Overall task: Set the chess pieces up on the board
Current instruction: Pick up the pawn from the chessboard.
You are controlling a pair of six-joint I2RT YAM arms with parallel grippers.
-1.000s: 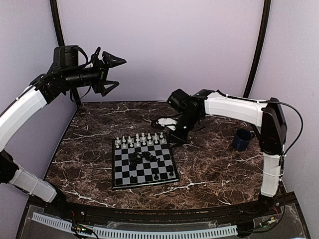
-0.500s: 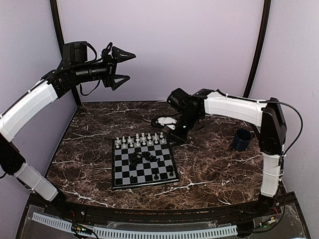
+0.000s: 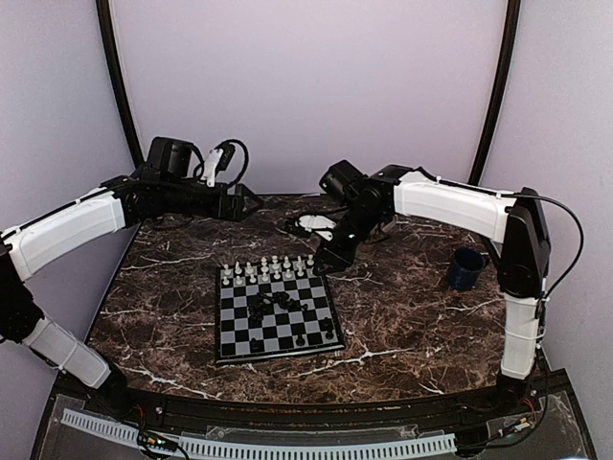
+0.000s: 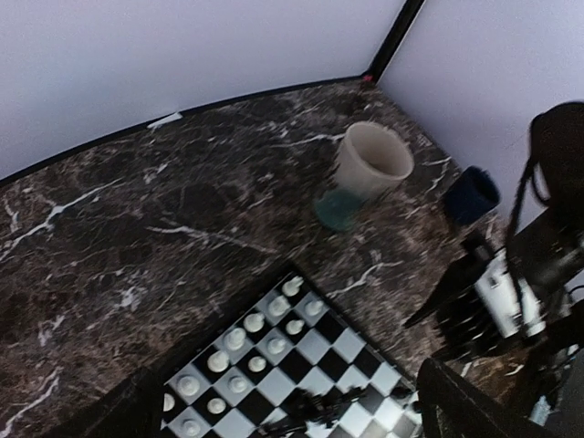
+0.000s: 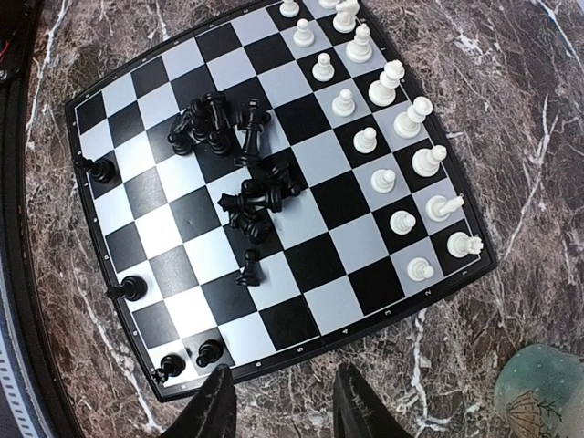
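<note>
My left fingers [image 4: 461, 411] and right fingers [image 5: 214, 406] are both apart, holding nothing; black pieces [image 5: 251, 196] lie heaped on the board [image 5: 310, 260].

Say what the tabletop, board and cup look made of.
Tabletop: polished dark marble or a marble-look laminate, white veins. Board: smooth plastic or printed card, faint sheen, printed edge numerals. Cup: probably glazed ceramic, cream fading to teal.

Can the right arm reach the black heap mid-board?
Probably yes: the right gripper, open and empty, hangs just off the board, the black heap lies uncovered, and the left gripper is far off.
</note>
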